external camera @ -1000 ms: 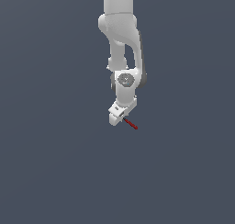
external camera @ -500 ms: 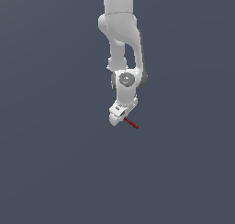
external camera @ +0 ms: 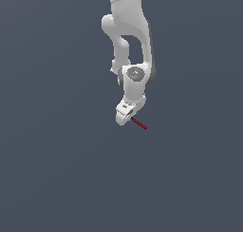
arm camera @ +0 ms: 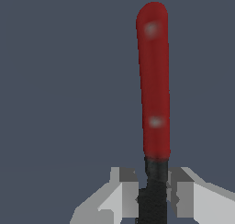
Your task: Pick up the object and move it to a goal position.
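Observation:
The object is a thin short rod (external camera: 140,125), red on one part and black on the other. My gripper (external camera: 126,117) is shut on it. In the wrist view the black part (arm camera: 153,195) sits between my two fingers (arm camera: 123,193), and the red part (arm camera: 154,81) sticks straight out past the fingertips. In the exterior view the red part points down and towards the exterior view's right from the white hand. I see no goal marker in either view.
The white arm (external camera: 127,26) comes down from the top of the exterior view. Around it is a plain dark grey surface (external camera: 57,169) with no other objects in view.
The arm, with the rod still held, has shifted slightly up and towards the exterior view's right. The grip has not changed.

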### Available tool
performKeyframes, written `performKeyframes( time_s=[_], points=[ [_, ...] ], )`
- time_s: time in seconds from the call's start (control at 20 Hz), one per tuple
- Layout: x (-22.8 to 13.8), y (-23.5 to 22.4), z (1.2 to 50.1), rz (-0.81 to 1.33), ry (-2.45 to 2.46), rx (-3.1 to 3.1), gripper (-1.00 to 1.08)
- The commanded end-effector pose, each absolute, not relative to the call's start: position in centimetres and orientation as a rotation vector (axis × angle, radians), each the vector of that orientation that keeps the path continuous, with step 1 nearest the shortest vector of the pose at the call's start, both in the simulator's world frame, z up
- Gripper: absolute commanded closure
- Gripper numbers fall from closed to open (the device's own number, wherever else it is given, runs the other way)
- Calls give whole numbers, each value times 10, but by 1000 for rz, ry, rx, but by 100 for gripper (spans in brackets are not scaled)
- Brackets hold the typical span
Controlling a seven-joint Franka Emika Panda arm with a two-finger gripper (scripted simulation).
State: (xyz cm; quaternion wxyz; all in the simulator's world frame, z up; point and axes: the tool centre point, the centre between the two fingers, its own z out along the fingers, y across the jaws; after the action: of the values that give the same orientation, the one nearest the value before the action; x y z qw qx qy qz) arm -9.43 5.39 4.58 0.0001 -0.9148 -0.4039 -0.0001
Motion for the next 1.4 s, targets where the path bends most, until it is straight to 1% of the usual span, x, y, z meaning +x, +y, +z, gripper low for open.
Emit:
performKeyframes(
  time_s=[0.0, 0.3, 1.0, 1.35],
  points=[
    [-97, 61, 62, -1, -1270, -2874, 108],
    [-106, 84, 113, -1, -1269, -2875, 108],
    [-127, 148, 257, 0, -1266, -2875, 108],
    [-133, 171, 310, 0, -1264, -2876, 108]
  ],
)
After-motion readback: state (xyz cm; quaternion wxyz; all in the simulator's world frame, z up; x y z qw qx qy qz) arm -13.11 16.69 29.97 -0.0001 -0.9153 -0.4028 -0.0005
